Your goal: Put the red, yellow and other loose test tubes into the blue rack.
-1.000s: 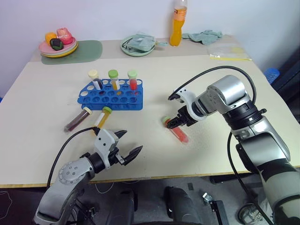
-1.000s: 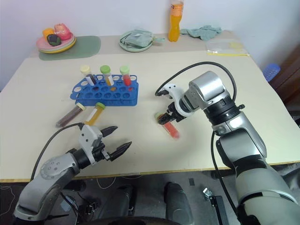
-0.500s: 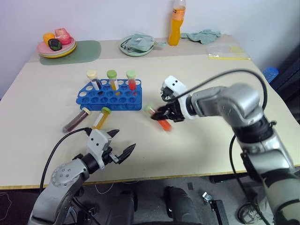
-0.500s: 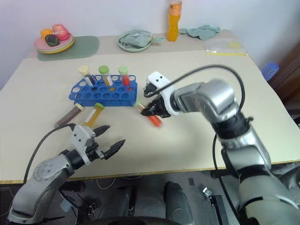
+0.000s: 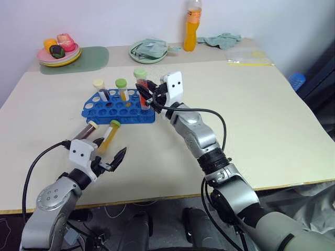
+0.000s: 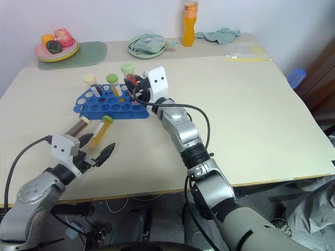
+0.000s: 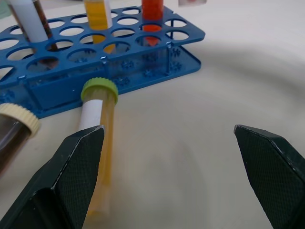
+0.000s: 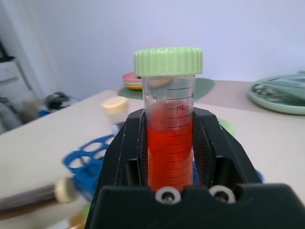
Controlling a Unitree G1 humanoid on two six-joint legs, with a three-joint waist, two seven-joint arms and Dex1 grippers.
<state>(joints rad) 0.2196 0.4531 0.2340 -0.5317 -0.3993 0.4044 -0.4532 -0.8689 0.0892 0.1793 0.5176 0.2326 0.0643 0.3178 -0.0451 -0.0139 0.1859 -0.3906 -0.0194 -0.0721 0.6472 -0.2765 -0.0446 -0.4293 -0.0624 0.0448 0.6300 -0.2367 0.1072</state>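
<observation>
My right gripper (image 5: pixel 147 94) is shut on a red test tube (image 8: pixel 167 143) with a pale green cap (image 5: pixel 140 73), held upright over the right end of the blue rack (image 5: pixel 104 110). In the rack stand a cream-capped tube (image 5: pixel 98 83), a green-capped yellow one (image 5: pixel 121 84) and a red one (image 7: pixel 152 10). Two loose tubes lie on the table in front of the rack: a yellow one (image 5: pixel 110 138) with a green cap and a dark maroon one (image 5: pixel 85 132) with a cream cap. My left gripper (image 7: pixel 171 157) is open just short of the yellow tube.
At the back stand a plate of food (image 5: pixel 58 52) on a green mat (image 5: pixel 88 56), a green plate with a cloth (image 5: pixel 149 50), an orange bottle (image 5: pixel 191 26), a crumpled cloth (image 5: pixel 223 40) and a plastic bag (image 5: pixel 252 57).
My right gripper shut on the red tube, lifted it off the table, carried it left to the rack and turned it upright. My left gripper drifted left, still open.
</observation>
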